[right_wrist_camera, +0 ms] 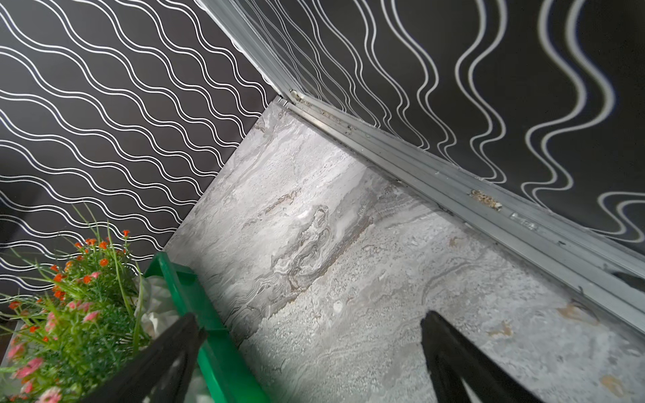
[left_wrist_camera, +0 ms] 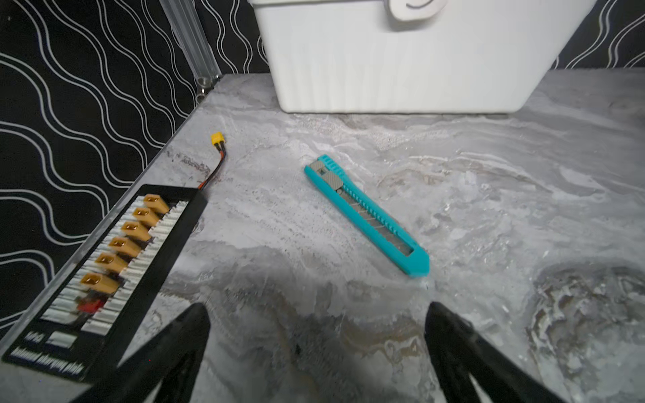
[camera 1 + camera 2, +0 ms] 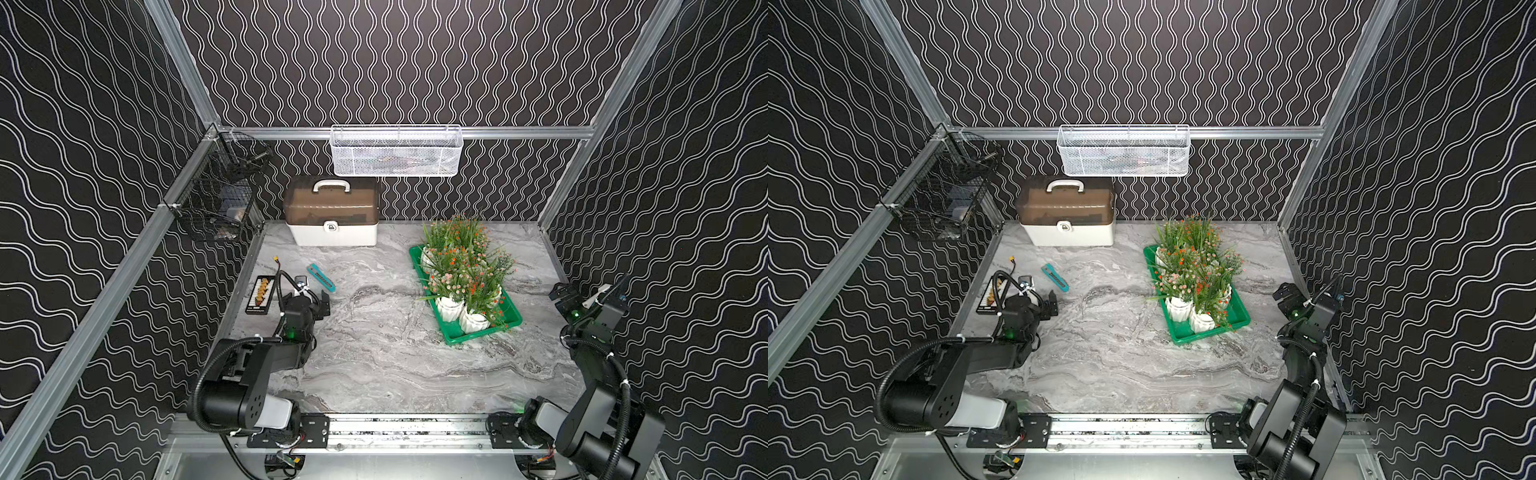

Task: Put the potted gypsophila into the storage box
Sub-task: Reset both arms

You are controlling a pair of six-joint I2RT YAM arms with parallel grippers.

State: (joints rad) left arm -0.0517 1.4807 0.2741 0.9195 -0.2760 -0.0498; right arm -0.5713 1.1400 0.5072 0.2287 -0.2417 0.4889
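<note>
The green storage box (image 3: 457, 338) (image 3: 1183, 338) lies on the right half of the marble table. Several potted gypsophila (image 3: 461, 266) (image 3: 1196, 266) stand in it, white ribbed pots under green stems with pink and orange-red flowers. My right gripper (image 3: 561, 297) (image 3: 1285, 297) hangs open to the right of the box, near the side wall. In the right wrist view the gripper (image 1: 310, 315) has bare table between its fingers, with the box rim (image 1: 195, 300) and some gypsophila (image 1: 80, 307) beside one finger. My left gripper (image 3: 312, 293) (image 3: 1040, 295) (image 2: 316, 308) is open and empty, low over the table's left side.
A teal utility knife (image 3: 321, 277) (image 2: 366, 216) and a black charging board (image 3: 261, 294) (image 2: 115, 265) lie just ahead of the left gripper. A white case with a brown lid (image 3: 332, 216) stands at the back. A white mesh basket (image 3: 395, 151) and a black wire basket (image 3: 220, 199) hang on the walls.
</note>
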